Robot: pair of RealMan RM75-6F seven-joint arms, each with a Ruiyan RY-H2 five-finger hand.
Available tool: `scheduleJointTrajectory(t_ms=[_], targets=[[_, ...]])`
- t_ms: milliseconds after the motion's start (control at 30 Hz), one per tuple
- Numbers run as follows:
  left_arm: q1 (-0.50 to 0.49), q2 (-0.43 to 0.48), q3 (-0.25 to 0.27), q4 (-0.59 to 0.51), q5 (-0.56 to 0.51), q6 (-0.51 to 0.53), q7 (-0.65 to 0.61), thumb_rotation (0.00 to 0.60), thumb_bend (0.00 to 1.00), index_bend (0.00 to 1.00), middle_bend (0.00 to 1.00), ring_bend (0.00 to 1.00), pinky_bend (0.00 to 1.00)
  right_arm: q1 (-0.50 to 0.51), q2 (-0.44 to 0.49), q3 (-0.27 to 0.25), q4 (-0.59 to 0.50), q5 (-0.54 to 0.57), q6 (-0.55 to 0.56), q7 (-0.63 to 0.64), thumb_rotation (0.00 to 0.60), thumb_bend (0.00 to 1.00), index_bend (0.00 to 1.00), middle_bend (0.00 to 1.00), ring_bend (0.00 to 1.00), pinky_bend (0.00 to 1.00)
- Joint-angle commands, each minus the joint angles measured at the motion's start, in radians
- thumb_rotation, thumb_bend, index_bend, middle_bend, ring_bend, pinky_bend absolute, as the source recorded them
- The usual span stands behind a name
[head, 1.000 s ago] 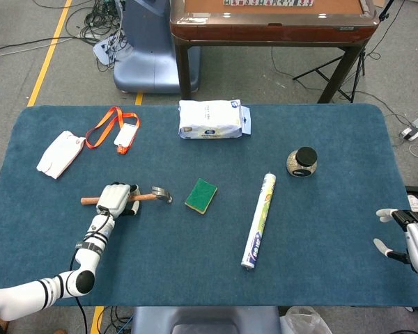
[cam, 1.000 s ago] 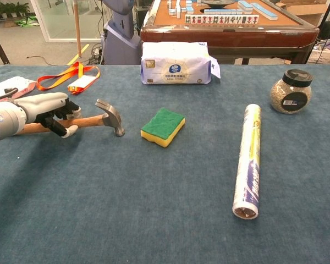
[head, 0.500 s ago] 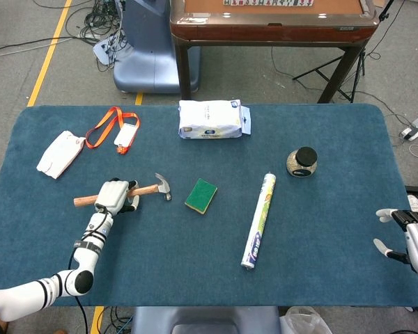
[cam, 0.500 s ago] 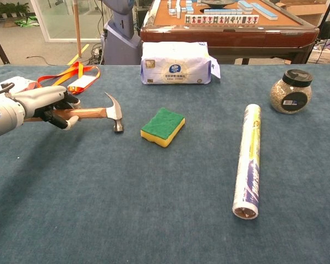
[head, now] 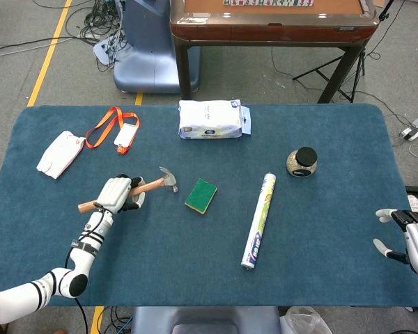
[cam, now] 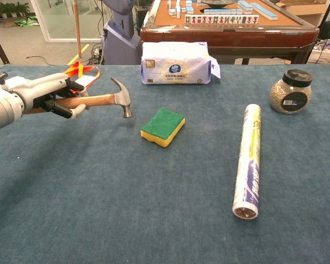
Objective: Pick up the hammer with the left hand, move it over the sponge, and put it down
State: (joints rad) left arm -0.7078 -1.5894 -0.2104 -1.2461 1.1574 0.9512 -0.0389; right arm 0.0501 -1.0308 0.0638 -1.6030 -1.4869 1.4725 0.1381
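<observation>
My left hand (head: 116,193) (cam: 50,94) grips the wooden handle of the hammer (head: 152,184) (cam: 102,100) and holds it off the blue table. Its steel head (cam: 122,95) points right and hangs in the air to the left of the sponge. The green and yellow sponge (head: 200,195) (cam: 163,126) lies flat near the table's middle, apart from the hammer. My right hand (head: 407,238) hovers over the table's right edge in the head view, fingers apart and holding nothing.
A rolled tube (head: 258,220) (cam: 247,159) lies right of the sponge. A tissue pack (head: 210,119) sits at the back, a jar (head: 302,161) at the back right. An orange lanyard with a badge (head: 115,128) and a white cloth (head: 60,153) lie at the back left.
My left hand has lifted the hammer off the table and carried it up and a little to the right, toward the sponge. The right hand has not moved.
</observation>
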Motion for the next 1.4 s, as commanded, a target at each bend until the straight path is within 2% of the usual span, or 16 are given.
scheduleJointTrajectory(t_ms=[33,233,600,1000,1400], targets=[[0.007,-0.002,0.014,0.043,0.135,0.051,-0.155,0.6,0.54,0.72,0.75,0.52,0.25,0.0,0.0,0.0,0.0,0.0,0.0,-0.001,0.6,0.17,0.37,0.43,0.32,0.33],[-0.004,-0.026,0.036,0.12,0.261,0.12,-0.302,0.6,0.54,0.75,0.78,0.54,0.26,0.0,0.0,0.0,0.0,0.001,-0.001,-0.001,0.6,0.17,0.37,0.43,0.32,0.33],[-0.036,-0.067,0.082,0.223,0.405,0.213,-0.425,0.6,0.53,0.78,0.82,0.57,0.29,0.002,0.0,0.0,0.0,0.002,-0.004,-0.002,0.6,0.17,0.37,0.43,0.32,0.33],[-0.087,-0.177,0.134,0.475,0.547,0.373,-0.452,0.6,0.53,0.78,0.82,0.6,0.43,0.004,0.0,0.0,0.001,0.005,-0.011,-0.005,0.6,0.17,0.37,0.43,0.32,0.33],[-0.121,-0.291,0.193,0.744,0.585,0.387,-0.439,0.6,0.53,0.78,0.82,0.6,0.43,0.008,-0.002,0.0,0.003,0.008,-0.019,-0.007,0.6,0.17,0.37,0.43,0.32,0.33]])
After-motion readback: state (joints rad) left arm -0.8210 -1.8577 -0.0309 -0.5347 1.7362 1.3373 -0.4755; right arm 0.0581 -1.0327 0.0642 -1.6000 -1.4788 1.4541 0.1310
